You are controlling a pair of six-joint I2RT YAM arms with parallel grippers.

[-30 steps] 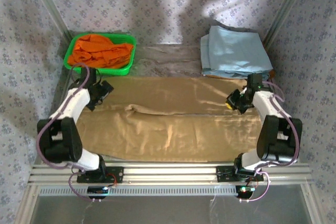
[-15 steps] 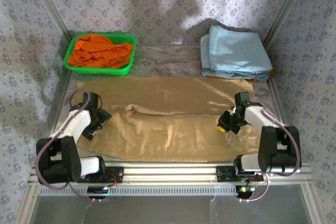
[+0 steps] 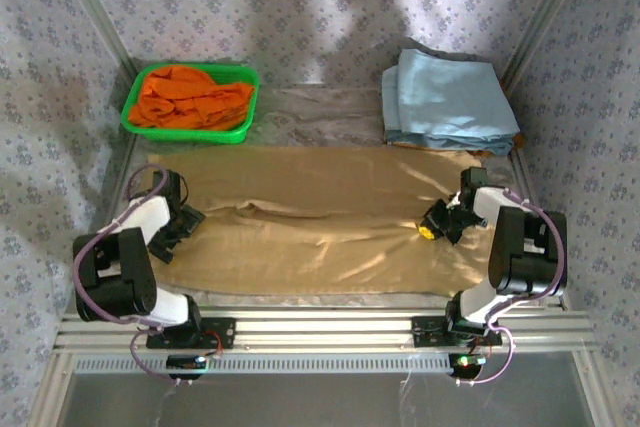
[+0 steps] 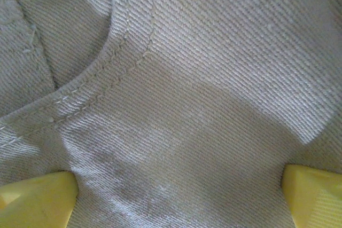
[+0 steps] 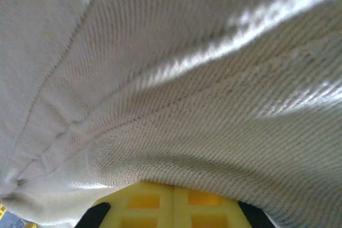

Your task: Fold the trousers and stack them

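The tan trousers (image 3: 320, 237) lie spread flat across the table from left to right, with a long crease running along their middle. My left gripper (image 3: 185, 219) rests on their left end. In the left wrist view it (image 4: 179, 196) is open, its yellow fingertips (image 4: 37, 201) wide apart on the cloth (image 4: 203, 78) just below a curved pocket seam. My right gripper (image 3: 437, 222) is at the right end. In the right wrist view it (image 5: 173, 201) is shut, and a raised fold of the tan cloth (image 5: 187, 105) lies across the tips of its joined yellow fingers.
A green tray (image 3: 185, 133) holding the bright orange garment (image 3: 195, 95) stands at the back left. Folded light blue garments (image 3: 445, 97) are stacked at the back right, just beyond the trousers' far edge. Patterned walls close in both sides.
Both grippers came from the trousers' far part toward me, then eased back slightly. The cloth's near edge has shifted a little away from the table's front rail.
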